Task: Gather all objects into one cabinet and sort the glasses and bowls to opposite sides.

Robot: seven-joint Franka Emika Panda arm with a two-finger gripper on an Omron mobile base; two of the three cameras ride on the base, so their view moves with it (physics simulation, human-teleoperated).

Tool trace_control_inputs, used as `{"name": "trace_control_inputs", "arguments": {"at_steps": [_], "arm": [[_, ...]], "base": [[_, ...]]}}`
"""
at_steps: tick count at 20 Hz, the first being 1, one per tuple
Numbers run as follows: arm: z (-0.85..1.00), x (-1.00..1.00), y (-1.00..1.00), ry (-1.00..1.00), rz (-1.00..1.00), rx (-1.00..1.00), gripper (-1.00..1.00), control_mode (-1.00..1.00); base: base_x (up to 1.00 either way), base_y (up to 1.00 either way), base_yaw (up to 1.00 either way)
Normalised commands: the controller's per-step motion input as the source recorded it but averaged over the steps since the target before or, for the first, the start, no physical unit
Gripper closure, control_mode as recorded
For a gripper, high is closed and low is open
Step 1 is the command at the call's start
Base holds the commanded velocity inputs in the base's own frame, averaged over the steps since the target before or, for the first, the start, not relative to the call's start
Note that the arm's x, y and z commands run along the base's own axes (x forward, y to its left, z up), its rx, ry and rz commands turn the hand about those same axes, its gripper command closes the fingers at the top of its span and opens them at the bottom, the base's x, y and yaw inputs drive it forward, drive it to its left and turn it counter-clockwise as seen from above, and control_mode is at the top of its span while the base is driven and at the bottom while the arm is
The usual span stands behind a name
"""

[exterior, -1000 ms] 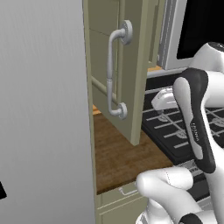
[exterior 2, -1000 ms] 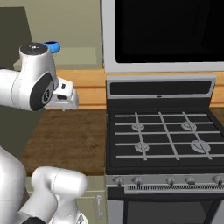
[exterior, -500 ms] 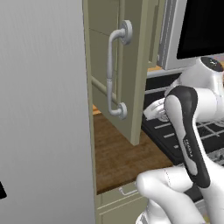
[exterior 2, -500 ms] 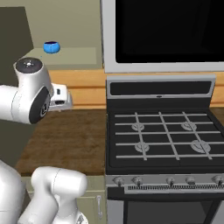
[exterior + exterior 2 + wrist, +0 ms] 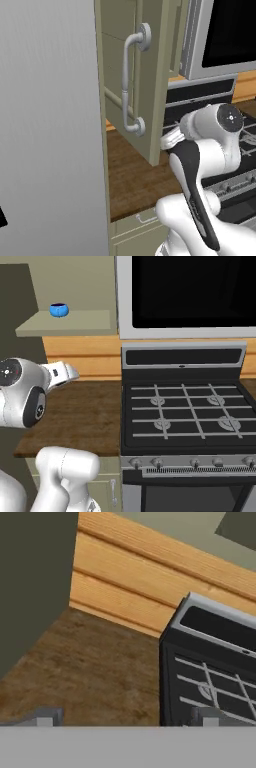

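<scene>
Hovering above the wooden counter (image 5: 95, 677), jaws apart and empty, the gripper (image 5: 125, 716); no legible writing anywhere.

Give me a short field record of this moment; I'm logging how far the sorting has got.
cabinet door: open, swung out over the counter, grey bar handle facing the camera
shelf: pale green, one small blue bowl near its back left
hand: open, empty, low over the wooden counter beside the stove
glass: none visible
task state: nothing being carried
</scene>
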Motion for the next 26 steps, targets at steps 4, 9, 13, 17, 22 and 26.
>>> {"name": "trace_control_inputs", "arguments": {"at_steps": [4, 9, 13, 17, 22, 26], "arm": [[0.83, 0.39, -0.88, -0.22, 0.03, -0.08, -1.0, -1.0], [0.38, 0.06, -0.21, -0.2, 0.1, -0.01, -1.0, -1.0], [0.57, -0.26, 0.03, -0.01, 0.19, 0.09, -1.0, -1.0], [0.71, -0.45, 0.02, 0.07, 0.29, 0.19, -1.0, -1.0], [0.57, -0.24, 0.0, 0.09, 0.2, 0.17, -1.0, -1.0], [0.21, -0.04, -0.01, -0.02, 0.04, 0.13, -1.0, -1.0]], "base": [[0.0, 0.0, 0.0], [0.0, 0.0, 0.0], [0.0, 0.0, 0.0], [0.0, 0.0, 0.0], [0.0, 0.0, 0.0], [0.0, 0.0, 0.0]]}}
